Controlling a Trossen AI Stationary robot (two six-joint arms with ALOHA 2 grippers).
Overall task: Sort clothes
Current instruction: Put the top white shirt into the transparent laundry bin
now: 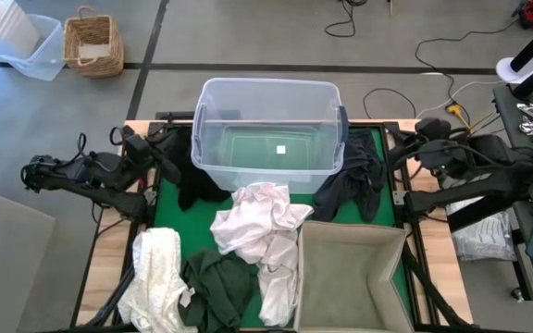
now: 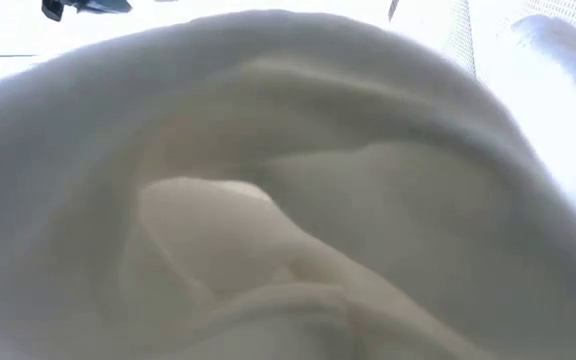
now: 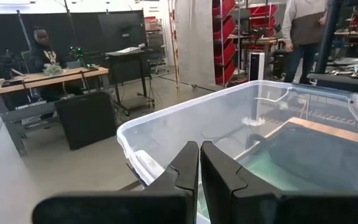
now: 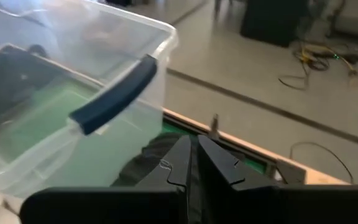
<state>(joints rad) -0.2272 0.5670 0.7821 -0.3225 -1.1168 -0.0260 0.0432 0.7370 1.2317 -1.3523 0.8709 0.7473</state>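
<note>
The clothes lie on the green mat: a white and pale pink garment (image 1: 262, 227) in the middle, a cream one (image 1: 160, 277) and a dark green one (image 1: 218, 287) near left, a black one (image 1: 191, 180) left of the clear tub (image 1: 266, 129), and a charcoal one (image 1: 354, 180) at its right. My left gripper (image 1: 167, 165) (image 3: 199, 165) hangs shut beside the tub's left wall with nothing in it. My right gripper (image 1: 398, 153) (image 4: 191, 162) is shut and bare off the tub's right end, above the charcoal garment (image 4: 148, 162). White cloth (image 2: 288, 200) fills the low view.
A beige fabric box (image 1: 350, 277) stands open at the near right. The tub has a blue handle (image 4: 114, 93) on its right end. Beyond the table stand a wicker basket (image 1: 93, 42) and a clear bin (image 1: 28, 46). People are in the room behind.
</note>
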